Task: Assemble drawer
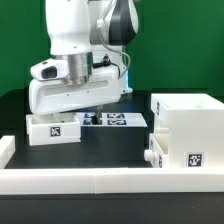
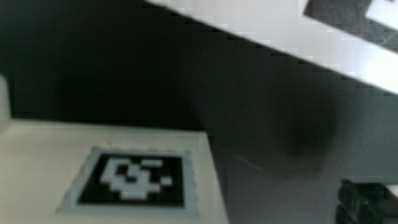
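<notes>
We see the drawer in separate white parts; the large housing (image 1: 186,125) stands at the exterior view's right, open side seemingly upward, a black-and-white tag on its near face; a small knobbed tray (image 1: 150,154) touches its lower left corner; a second tray (image 1: 54,128) lies well apart at the left, tag facing us; the wrist view shows a blurred white tagged surface (image 2: 71,140).

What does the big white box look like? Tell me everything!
The big box is white and looks like plastic. It is a cube with thin walls and its open side facing up. A black-and-white square tag sits on its front. It stands upright on the black table, beside the low white rail.
</notes>
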Tool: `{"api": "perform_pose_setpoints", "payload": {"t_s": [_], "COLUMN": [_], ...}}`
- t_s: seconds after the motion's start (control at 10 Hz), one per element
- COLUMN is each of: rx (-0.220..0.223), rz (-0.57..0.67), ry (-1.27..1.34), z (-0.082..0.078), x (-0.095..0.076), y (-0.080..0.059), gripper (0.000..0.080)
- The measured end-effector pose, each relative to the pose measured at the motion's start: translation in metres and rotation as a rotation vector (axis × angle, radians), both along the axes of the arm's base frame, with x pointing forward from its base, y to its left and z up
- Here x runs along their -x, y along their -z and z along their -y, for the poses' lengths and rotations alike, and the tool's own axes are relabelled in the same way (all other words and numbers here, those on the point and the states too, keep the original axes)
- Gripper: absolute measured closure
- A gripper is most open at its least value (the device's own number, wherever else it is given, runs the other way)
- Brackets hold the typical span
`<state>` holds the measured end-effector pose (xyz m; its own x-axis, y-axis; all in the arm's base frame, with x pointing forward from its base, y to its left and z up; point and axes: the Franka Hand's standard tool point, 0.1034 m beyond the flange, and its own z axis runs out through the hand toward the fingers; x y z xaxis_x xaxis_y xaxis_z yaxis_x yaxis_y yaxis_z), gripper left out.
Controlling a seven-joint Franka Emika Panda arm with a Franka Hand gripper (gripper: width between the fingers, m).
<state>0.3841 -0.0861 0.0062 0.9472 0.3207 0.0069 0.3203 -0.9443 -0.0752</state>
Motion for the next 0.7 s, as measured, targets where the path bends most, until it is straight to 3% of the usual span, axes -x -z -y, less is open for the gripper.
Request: {"api": "perform_pose_setpoints", "payload": {"t_s": [0.2, 0.3, 0.4, 0.7], "rx": [-0.001, -0.001, -0.001, -0.001], "rz": [-0.001, -0.001, -0.001, -0.001], "ry": [-0.007, -0.011, -0.013, -0.019], "z": [0.0000, 0.0000, -0.0004, -0.0026], "x": [0.0004, 0.0005, 0.0004, -0.0002], "y": [0.0011, 0.0012, 0.0012, 0.0012], "gripper": [0.0151, 0.0279, 0.0279, 0.0723]}}
